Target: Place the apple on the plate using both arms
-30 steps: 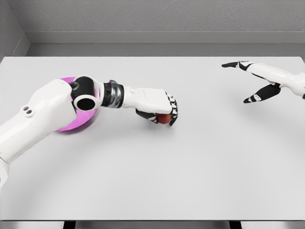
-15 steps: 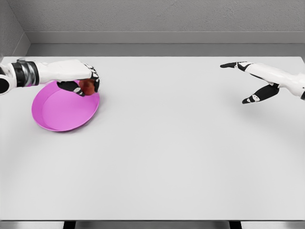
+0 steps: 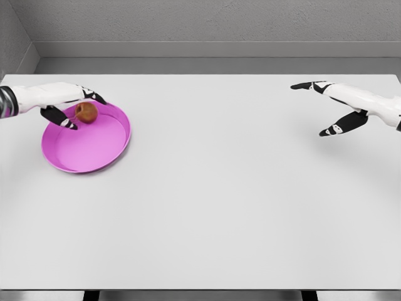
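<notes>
- One apple [image 3: 86,112] sits at the far part of the one pink plate [image 3: 100,153], near the table's [image 3: 219,207] left edge.
- Left hand [image 3: 66,103]: fingers spread and loose around the apple, which lies just right of the palm; firm contact cannot be confirmed.
- Right hand [image 3: 341,106]: open, empty, well apart at the far-right edge.
- Left hand is much nearer.
- Judgement: placement appears complete; withdrawal leftward remains.

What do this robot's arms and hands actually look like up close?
Both arms are smooth, glossy white shells. The left hand has a white back and black fingers, with a grey ribbed band at the wrist by the picture's edge. The right hand is likewise white on top, with slender fingers ending in black tips and black joints. No cables or markings show.
</notes>
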`<state>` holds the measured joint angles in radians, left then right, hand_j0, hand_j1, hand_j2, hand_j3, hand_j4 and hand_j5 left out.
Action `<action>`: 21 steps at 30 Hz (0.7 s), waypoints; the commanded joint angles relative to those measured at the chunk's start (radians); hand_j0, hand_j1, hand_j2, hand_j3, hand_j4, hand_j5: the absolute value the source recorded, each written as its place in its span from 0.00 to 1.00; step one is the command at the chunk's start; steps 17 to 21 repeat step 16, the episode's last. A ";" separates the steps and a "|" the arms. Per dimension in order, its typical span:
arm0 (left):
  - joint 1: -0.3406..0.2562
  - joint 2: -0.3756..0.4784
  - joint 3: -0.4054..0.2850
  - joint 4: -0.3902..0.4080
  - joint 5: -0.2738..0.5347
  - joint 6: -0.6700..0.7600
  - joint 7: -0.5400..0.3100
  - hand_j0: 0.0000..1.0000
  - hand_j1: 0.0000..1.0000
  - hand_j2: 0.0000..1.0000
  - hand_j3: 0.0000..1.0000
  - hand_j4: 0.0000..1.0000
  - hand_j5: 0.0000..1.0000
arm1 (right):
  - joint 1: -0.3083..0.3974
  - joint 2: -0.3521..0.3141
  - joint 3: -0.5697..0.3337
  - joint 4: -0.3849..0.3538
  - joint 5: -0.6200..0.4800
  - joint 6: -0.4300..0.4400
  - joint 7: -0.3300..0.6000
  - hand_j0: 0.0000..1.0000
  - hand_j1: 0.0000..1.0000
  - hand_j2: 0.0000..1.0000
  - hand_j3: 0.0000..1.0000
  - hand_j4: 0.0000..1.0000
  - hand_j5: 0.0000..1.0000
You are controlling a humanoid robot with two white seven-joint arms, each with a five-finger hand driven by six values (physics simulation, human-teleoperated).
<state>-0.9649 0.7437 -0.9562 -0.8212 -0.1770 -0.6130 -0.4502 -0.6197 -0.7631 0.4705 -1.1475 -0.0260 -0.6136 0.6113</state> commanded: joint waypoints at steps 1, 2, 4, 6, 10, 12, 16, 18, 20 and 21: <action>0.000 0.002 0.047 0.122 0.044 0.002 0.001 1.00 1.00 1.00 1.00 1.00 1.00 | 0.000 -0.001 -0.001 0.000 -0.008 0.003 0.000 1.00 1.00 1.00 1.00 1.00 1.00; 0.000 -0.001 0.063 0.172 0.044 0.002 0.001 1.00 1.00 1.00 1.00 1.00 1.00 | 0.000 -0.001 -0.001 0.000 -0.008 0.003 0.000 1.00 1.00 1.00 1.00 1.00 1.00; 0.000 -0.007 0.096 0.231 0.044 0.002 0.001 1.00 1.00 1.00 1.00 1.00 1.00 | -0.002 0.001 -0.001 0.002 -0.008 0.003 0.000 1.00 1.00 1.00 1.00 1.00 1.00; 0.000 -0.007 0.099 0.237 0.044 0.002 0.001 1.00 1.00 1.00 1.00 1.00 1.00 | 0.002 -0.002 -0.001 0.002 -0.008 0.003 0.000 1.00 1.00 1.00 1.00 1.00 1.00; 0.000 -0.007 0.099 0.240 0.044 0.002 0.001 1.00 1.00 1.00 1.00 1.00 1.00 | 0.005 -0.002 -0.001 0.002 -0.008 0.003 0.000 1.00 1.00 1.00 1.00 1.00 1.00; 0.000 -0.007 0.099 0.240 0.044 0.002 0.001 1.00 1.00 1.00 1.00 1.00 1.00 | 0.005 -0.002 -0.001 0.000 -0.008 0.003 0.000 1.00 1.00 1.00 1.00 1.00 1.00; 0.000 -0.006 0.099 0.240 0.044 0.002 0.001 1.00 1.00 1.00 1.00 1.00 1.00 | 0.006 -0.002 0.000 0.000 -0.008 0.003 0.000 1.00 1.00 1.00 1.00 1.00 1.00; 0.000 -0.006 0.099 0.240 0.044 0.002 0.001 1.00 1.00 1.00 1.00 1.00 1.00 | 0.006 -0.002 0.000 0.000 -0.008 0.003 0.000 1.00 1.00 1.00 1.00 1.00 1.00; 0.000 -0.006 0.099 0.240 0.044 0.002 0.001 1.00 1.00 1.00 1.00 1.00 1.00 | 0.006 -0.002 0.000 0.000 -0.008 0.003 0.000 1.00 1.00 1.00 1.00 1.00 1.00; 0.000 -0.006 0.099 0.240 0.044 0.002 0.001 1.00 1.00 1.00 1.00 1.00 1.00 | 0.006 -0.002 0.000 0.000 -0.008 0.003 0.000 1.00 1.00 1.00 1.00 1.00 1.00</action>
